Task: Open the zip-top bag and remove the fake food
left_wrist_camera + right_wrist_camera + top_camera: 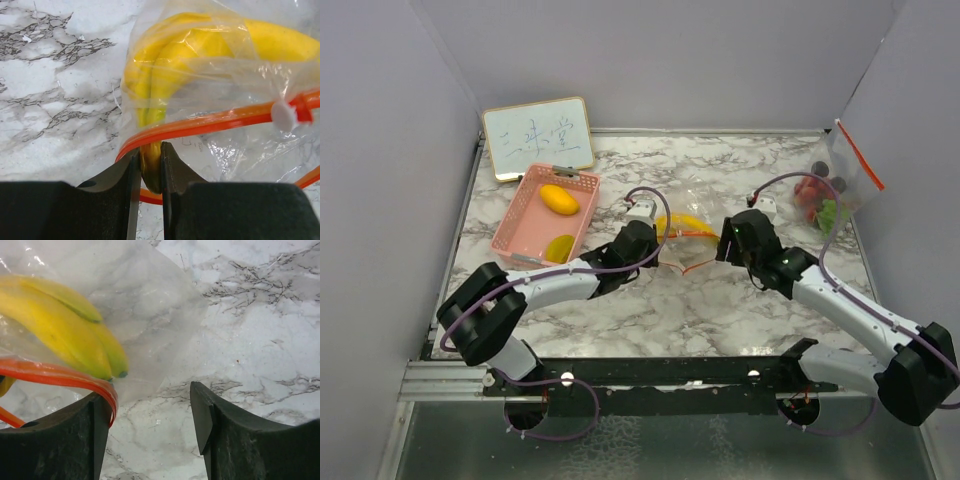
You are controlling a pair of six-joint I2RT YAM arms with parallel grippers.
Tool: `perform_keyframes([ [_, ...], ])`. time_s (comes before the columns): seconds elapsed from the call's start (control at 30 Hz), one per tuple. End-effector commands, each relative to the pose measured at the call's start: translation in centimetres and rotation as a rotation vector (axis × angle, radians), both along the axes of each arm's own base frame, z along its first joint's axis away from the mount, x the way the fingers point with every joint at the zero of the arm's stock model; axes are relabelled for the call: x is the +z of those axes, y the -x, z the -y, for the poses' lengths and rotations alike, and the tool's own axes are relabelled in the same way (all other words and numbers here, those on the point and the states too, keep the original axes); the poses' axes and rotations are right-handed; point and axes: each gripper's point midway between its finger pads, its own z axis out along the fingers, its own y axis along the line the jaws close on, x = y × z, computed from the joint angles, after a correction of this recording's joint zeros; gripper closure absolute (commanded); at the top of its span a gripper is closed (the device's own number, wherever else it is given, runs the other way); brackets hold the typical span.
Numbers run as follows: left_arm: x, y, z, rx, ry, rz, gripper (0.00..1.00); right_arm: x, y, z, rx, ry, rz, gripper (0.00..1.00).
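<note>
Illegible handwritten characters on the whiteboard [538,137]

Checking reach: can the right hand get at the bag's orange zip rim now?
Probably yes: the right hand stands open with the orange zip rim against one finger, nothing between; the left hand pinches the banana by its stem.

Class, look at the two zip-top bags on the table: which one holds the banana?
The centre bag, with the yellow banana inside. The other bag, leaning at the far right, holds red, green and dark pieces.
</note>
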Motion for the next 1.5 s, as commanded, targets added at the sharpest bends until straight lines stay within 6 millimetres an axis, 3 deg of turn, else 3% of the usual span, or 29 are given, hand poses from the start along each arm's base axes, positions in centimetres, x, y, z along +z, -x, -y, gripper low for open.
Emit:
perform_keyframes([
  [0.0,0.2,0.5,1.1,-0.063,0.025,-0.015,1.00,3.2,-1.0,0.0,0.007,-0.019,0.090,0.33],
  [0.17,-0.7,0.7,1.9,-0.102,0.061,-0.049,1.00,4.8,-0.6,-0.5,0.037,-0.070,0.128,0.29],
  [0.4,-1.9,0.5,2.2,-0.134,0.131,-0.116,1.00,7.9,0.0,-1.1,0.111,-0.140,0.248,0.13],
  [0.5,-1.9,0.4,2.3,-0.150,0.152,-0.129,1.00,8.0,0.1,-1.1,0.120,-0.140,0.257,0.09],
  [0.73,1.1,1.5,3.5,-0.282,0.320,-0.070,1.00,7.0,-1.1,-1.5,0.143,-0.174,0.266,0.03],
  [0.87,1.9,1.9,3.0,-0.296,0.318,-0.053,1.00,7.2,-2.5,-0.6,0.162,-0.241,0.276,0.02],
  [1.0,2.8,2.1,2.0,-0.289,0.341,-0.026,1.00,6.2,-3.7,0.3,0.189,-0.311,0.236,0.03],
  [1.17,3.6,2.1,1.5,-0.281,0.350,-0.007,1.00,5.3,-3.6,-1.0,0.261,-0.425,0.207,0.04],
  [1.37,3.5,1.8,1.2,-0.274,0.344,-0.006,1.00,5.8,-2.1,-2.8,0.388,-0.621,0.211,0.09],
  [1.4,3.4,1.8,1.2,-0.273,0.343,-0.009,1.00,6.1,-1.9,-3.1,0.407,-0.645,0.214,0.12],
  [1.47,3.2,1.7,1.1,-0.269,0.340,-0.014,1.00,6.6,-1.7,-3.2,0.422,-0.665,0.235,0.28],
])
